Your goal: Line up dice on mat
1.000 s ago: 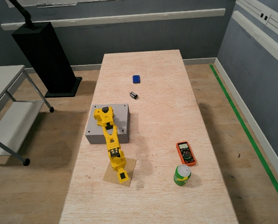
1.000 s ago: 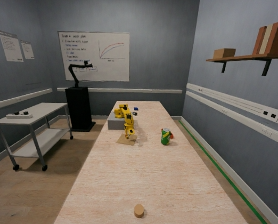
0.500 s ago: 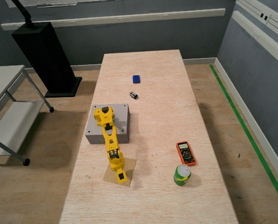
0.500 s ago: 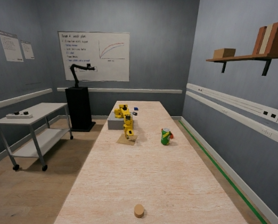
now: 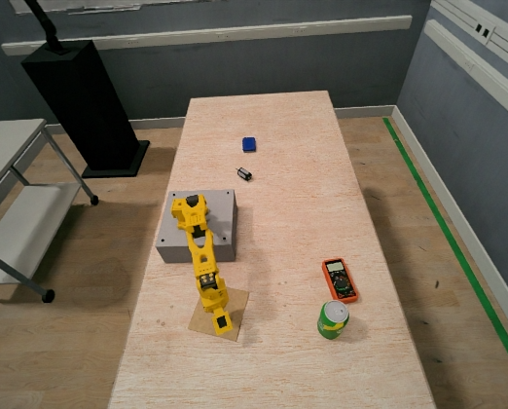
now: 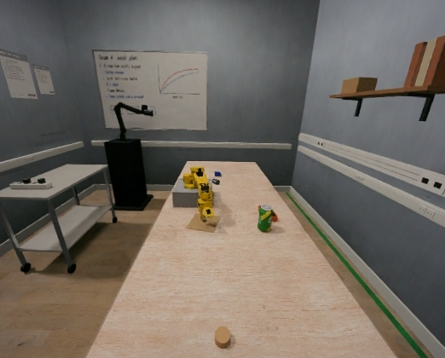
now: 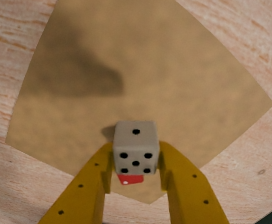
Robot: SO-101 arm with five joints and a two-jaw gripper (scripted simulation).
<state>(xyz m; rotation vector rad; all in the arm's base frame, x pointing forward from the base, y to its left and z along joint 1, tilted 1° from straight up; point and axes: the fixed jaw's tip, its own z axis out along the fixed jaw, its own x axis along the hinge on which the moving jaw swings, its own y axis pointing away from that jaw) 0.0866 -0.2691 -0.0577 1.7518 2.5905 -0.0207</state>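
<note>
My gripper (image 7: 136,156) is shut on a white die (image 7: 136,141), seen over the tan mat (image 7: 187,75) (image 5: 241,306) (image 6: 195,226) in the wrist view. Two of the die's faces show, one with a single pip and one with five. A red die (image 7: 131,179) shows only as a sliver just below the white die in the wrist view; its number is hidden. No third die shows; the held die or the fingers may hide it. In the top and exterior views the arm reaches over the mat and hides the dice.
The grey base block (image 5: 222,214) stands behind the mat. A green can (image 5: 333,319) (image 6: 265,218) and an orange multimeter (image 5: 340,280) stand to the right. A small motor (image 5: 244,173) and a blue box (image 5: 249,144) lie farther back. A wooden disc (image 6: 222,336) is at the front.
</note>
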